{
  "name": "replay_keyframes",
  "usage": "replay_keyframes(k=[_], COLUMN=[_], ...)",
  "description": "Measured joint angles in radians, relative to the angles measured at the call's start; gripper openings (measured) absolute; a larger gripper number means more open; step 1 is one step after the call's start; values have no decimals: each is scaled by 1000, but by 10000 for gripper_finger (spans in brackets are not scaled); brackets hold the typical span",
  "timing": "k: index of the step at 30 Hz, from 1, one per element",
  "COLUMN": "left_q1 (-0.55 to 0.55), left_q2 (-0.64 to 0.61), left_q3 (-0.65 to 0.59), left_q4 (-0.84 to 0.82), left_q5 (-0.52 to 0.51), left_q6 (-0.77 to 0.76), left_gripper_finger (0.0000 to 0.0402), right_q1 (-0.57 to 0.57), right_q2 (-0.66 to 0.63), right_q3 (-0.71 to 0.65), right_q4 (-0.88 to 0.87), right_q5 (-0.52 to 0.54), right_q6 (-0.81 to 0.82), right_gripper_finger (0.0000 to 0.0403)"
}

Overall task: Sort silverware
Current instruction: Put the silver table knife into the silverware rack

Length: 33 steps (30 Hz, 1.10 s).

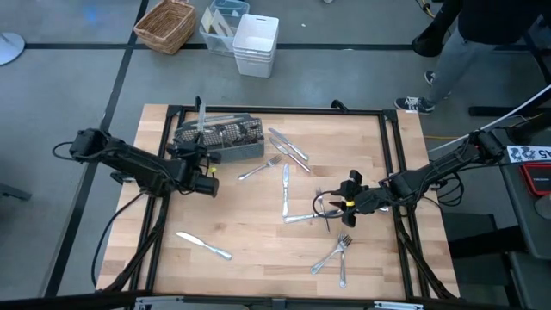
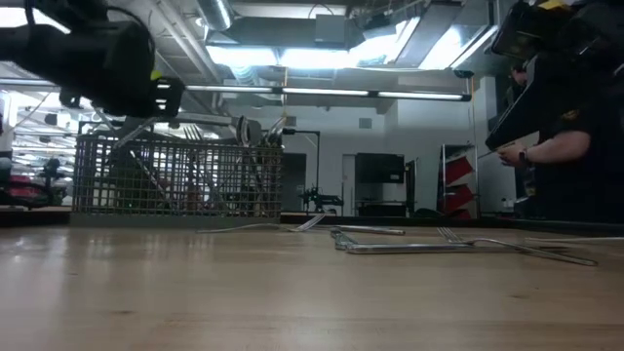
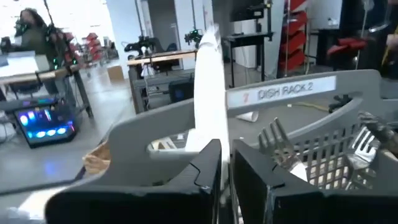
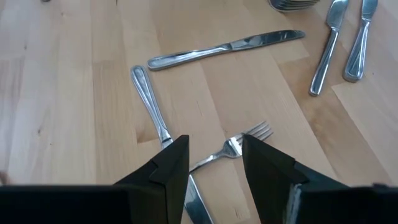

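The silverware lies scattered on the wooden table: two knives and a fork near the grey mesh caddy, a knife mid-table, another knife near the front, and forks at front right. My left gripper is at the caddy's near side, shut on a knife. My right gripper hovers open over a fork and a knife lying on the table, touching neither. More silverware stands inside the caddy. My left gripper pinches one end of the knife between its two fingers. The rest of the knife sticks straight up from the fingertips, over the caddy and clear of the table. Which end is held cannot be told.
A black frame runs around the tabletop. On the floor beyond the far edge are a wicker basket and white bins. A person stands off the far right corner. Bare wood shows at the table's left front.
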Motion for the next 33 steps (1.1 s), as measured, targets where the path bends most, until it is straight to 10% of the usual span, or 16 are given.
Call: replay_keyframes(k=[22, 27, 33], left_q1=[-81, -186, -269], left_q2=[-23, -80, -128], left_q3=[54, 190, 343], left_q4=[16, 16, 25], left_q5=[42, 329, 1011], left_q6=[-156, 72, 170], left_gripper_finger=[7, 2, 2], right_q1=[-1, -1, -1], right_q2=[0, 0, 0], right_q3=[0, 0, 0], right_q4=[3, 2, 2], right_q5=[0, 0, 0], right_q6=[0, 0, 0], right_gripper_finger=[152, 152, 152])
